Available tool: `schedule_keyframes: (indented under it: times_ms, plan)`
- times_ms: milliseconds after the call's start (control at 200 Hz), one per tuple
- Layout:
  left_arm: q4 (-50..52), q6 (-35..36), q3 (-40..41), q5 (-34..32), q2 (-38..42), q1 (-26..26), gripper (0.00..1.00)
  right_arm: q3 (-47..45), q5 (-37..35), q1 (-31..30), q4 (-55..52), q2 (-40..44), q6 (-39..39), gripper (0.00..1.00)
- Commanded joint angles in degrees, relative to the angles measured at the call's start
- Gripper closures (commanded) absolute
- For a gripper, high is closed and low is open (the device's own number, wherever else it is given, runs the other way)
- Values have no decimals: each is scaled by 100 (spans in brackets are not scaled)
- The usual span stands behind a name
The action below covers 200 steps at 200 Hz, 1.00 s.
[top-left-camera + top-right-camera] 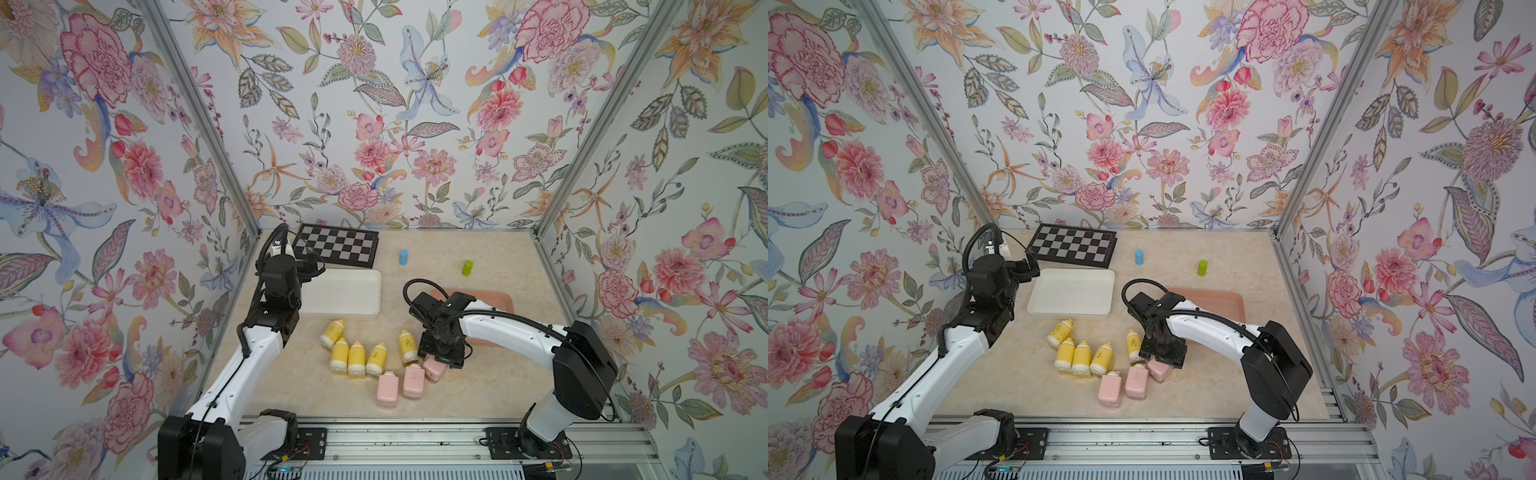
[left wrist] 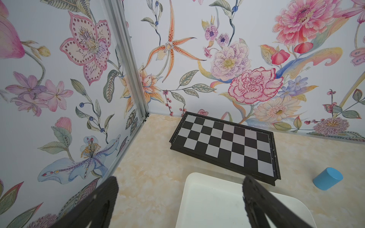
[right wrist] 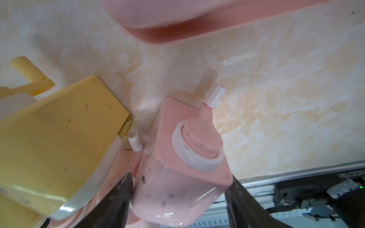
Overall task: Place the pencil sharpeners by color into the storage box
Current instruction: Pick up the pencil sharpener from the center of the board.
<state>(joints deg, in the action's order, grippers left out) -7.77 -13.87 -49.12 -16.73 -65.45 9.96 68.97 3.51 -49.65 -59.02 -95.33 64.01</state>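
Note:
Several yellow pencil sharpeners (image 1: 356,358) lie in a loose cluster mid-table, one (image 1: 408,345) beside my right gripper (image 1: 440,358). Two pink pencil sharpeners (image 1: 387,389) (image 1: 413,380) lie nearer the front. My right gripper (image 3: 180,176) is closing on a third pink sharpener (image 3: 189,158), a finger on each side of its body. A white storage box (image 1: 345,291) and a pink storage box (image 1: 500,300) lie behind the cluster; neither shows anything inside. My left gripper (image 2: 180,178) hangs open over the near left corner of the white box (image 2: 213,201), holding nothing.
A folded chessboard (image 1: 336,245) lies at the back left. A blue cylinder (image 1: 403,257) and a green cylinder (image 1: 467,268) stand behind the boxes. Floral walls close in three sides; a metal rail (image 1: 415,440) runs along the front edge.

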Motion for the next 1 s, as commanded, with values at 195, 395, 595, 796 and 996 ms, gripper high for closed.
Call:
schedule_keyframes:
  times_ms: [195,395,595,796,996]
  plan:
    - [-119,51,34,63,67,45,1,-166,-214,15,-65,-245,-193,35]
    - [-119,42,34,87,59,43,0,-198,-233,-29,-71,-248,-256,42]
    - [-120,34,26,100,65,42,1,-283,-218,-202,-83,-108,-307,49]
    - [-117,33,26,91,62,44,1,-413,-51,-354,-103,105,-460,53]
    - [-128,33,26,108,64,42,0,-404,95,-459,-194,206,-767,56]
